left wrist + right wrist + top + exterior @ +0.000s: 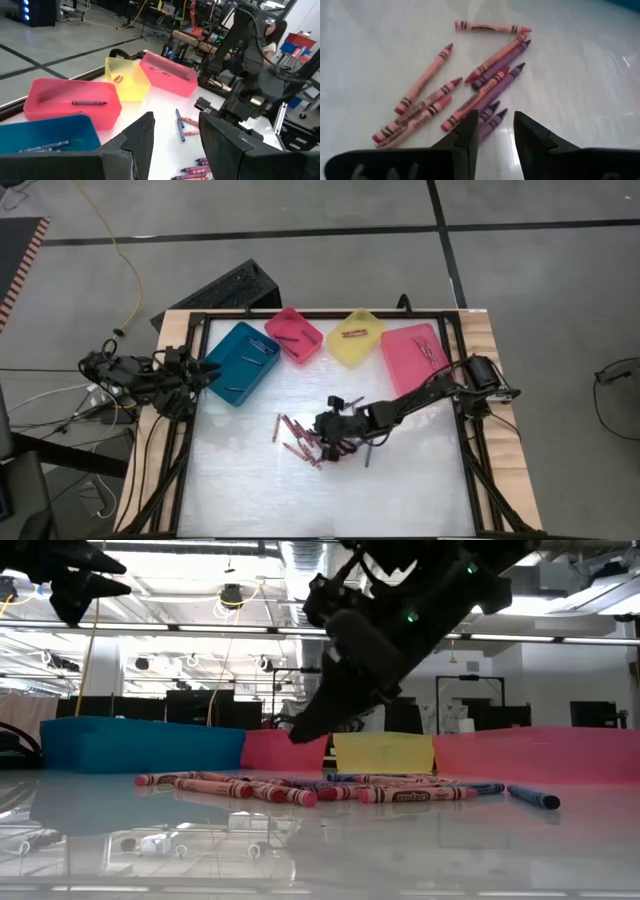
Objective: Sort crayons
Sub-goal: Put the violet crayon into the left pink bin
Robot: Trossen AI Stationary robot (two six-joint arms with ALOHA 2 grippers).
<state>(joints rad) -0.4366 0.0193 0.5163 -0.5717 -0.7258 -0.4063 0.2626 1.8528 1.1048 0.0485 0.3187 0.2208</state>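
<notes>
A loose heap of crayons (302, 440), mostly red and pink with some purple, lies on the white table top near its middle; they also show in the right wrist view (470, 85) and the low view (300, 790). My right gripper (322, 427) hangs open just above the heap's right side, slanting down, with its fingertips (470, 131) clear of the crayons. In the low view it (300, 730) stands above the table. Two blue crayons lie apart on the right. My left gripper (212, 370) waits open at the table's left edge, beside the teal bin.
Along the far edge stand a teal bin (240, 360), a small pink bin (293, 335), a yellow bin (357, 337) and a larger pink bin (415, 355), each with a few crayons inside. A black frame (465, 430) borders the table. Cables lie at the left.
</notes>
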